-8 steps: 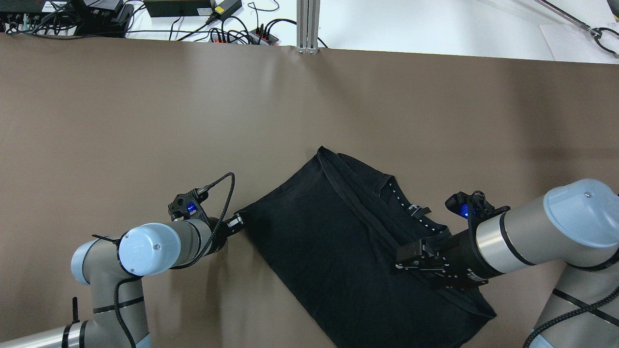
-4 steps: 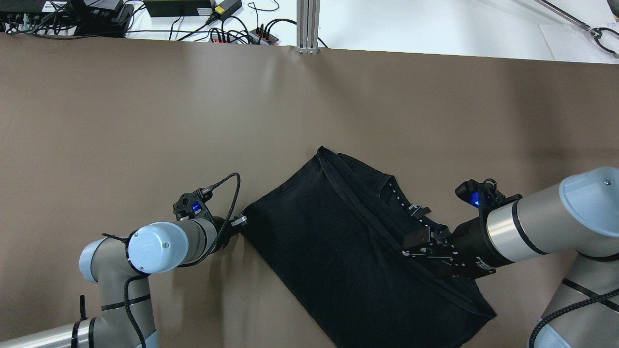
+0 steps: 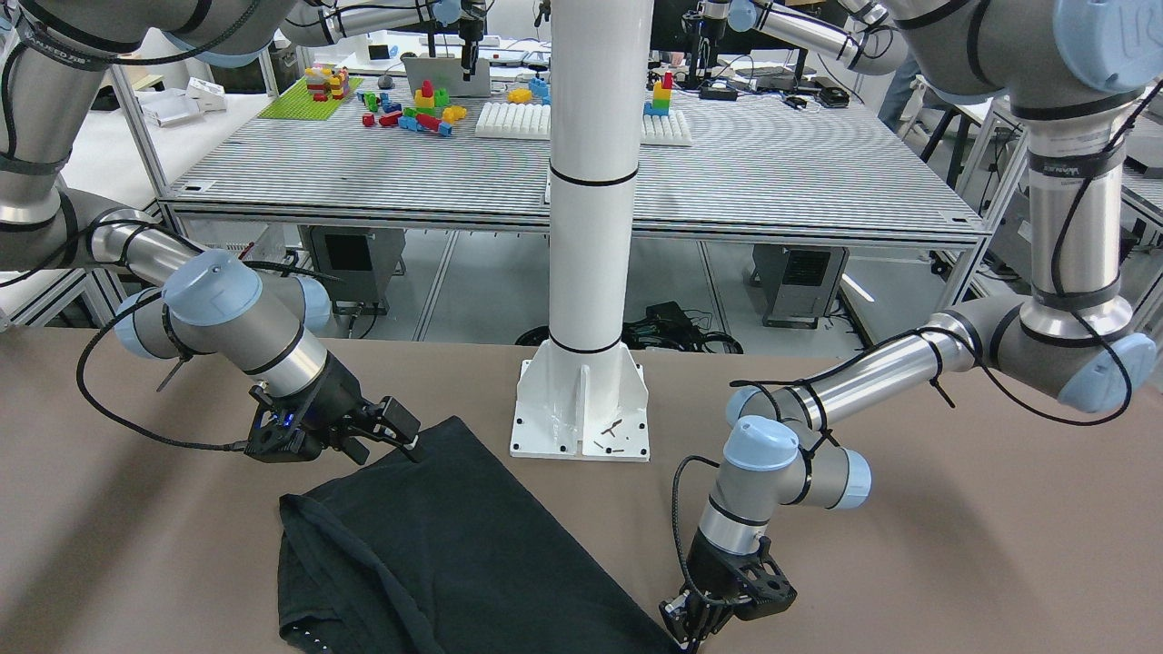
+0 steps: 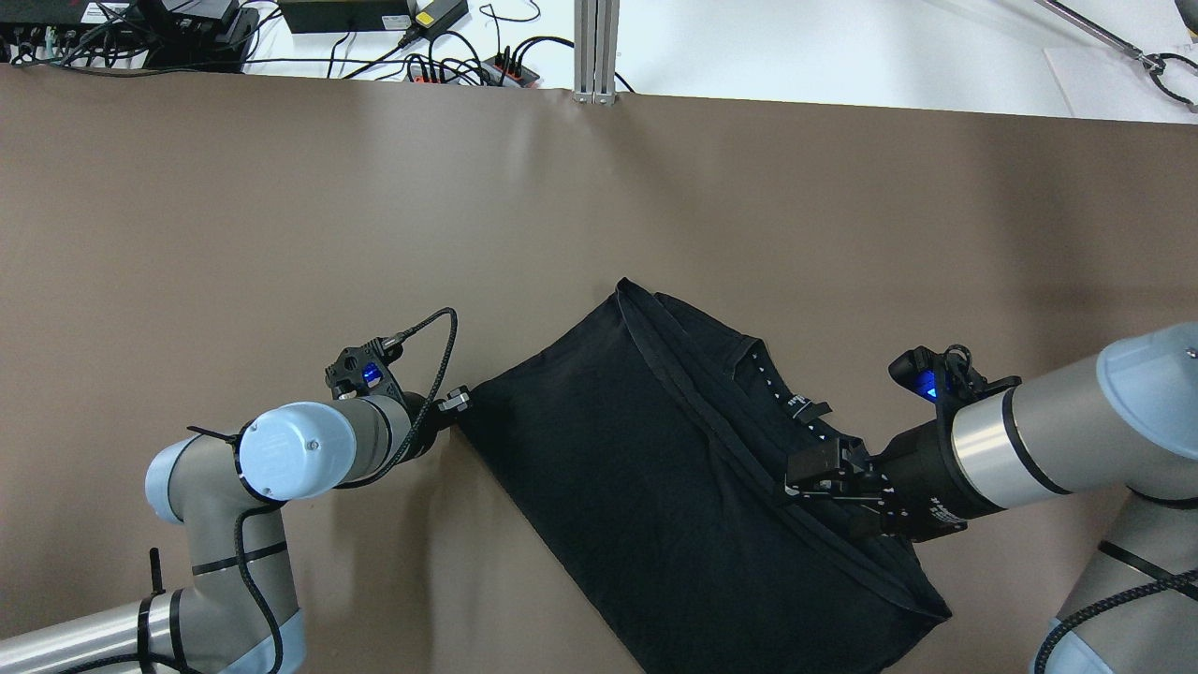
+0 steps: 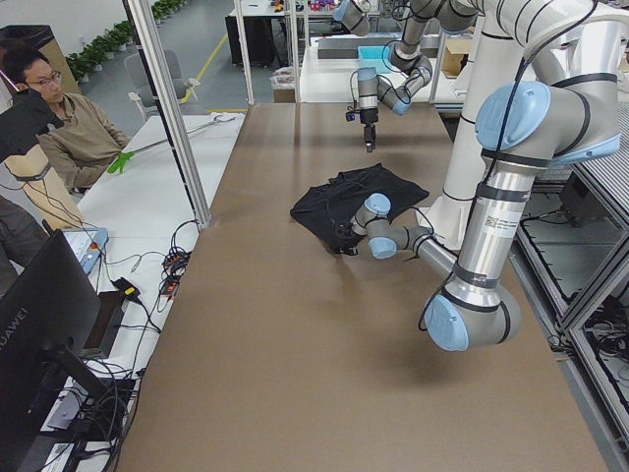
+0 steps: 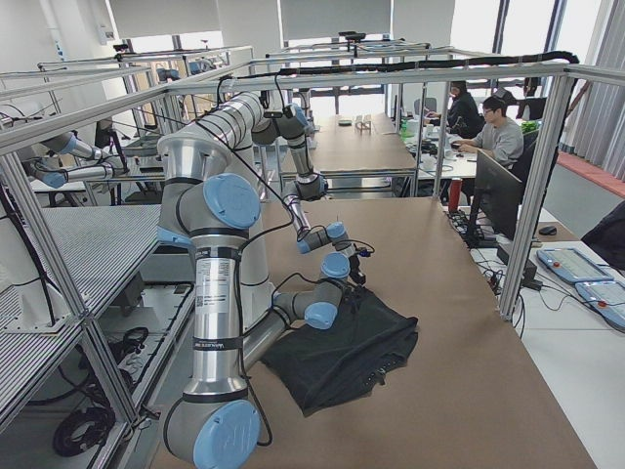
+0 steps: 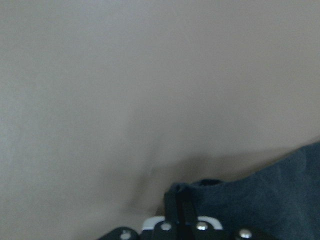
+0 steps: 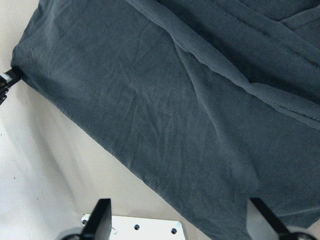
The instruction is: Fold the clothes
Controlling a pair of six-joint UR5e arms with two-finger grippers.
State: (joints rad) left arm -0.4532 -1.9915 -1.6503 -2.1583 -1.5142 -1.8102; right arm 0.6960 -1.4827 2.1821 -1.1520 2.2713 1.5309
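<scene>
The black garment (image 4: 674, 477) lies folded and slanted on the brown table, its collar with white dots on the right part; it also shows in the front view (image 3: 436, 554). My left gripper (image 4: 457, 402) is low at the garment's left corner and shut on it; the left wrist view shows the fingers (image 7: 175, 212) pinched on the fabric corner. My right gripper (image 4: 812, 473) hovers over the garment's right part near the collar. In the right wrist view its fingers (image 8: 102, 215) stand wide apart above the cloth, open and empty.
The white pole's base (image 3: 581, 409) stands just behind the garment at the robot's edge of the table. Cables and power strips (image 4: 468, 65) lie beyond the far table edge. Bare brown table (image 4: 281, 215) spreads to the far side and left.
My left gripper has moved away from the robot and closed on the garment's corner. My right gripper has barely moved above the cloth.
</scene>
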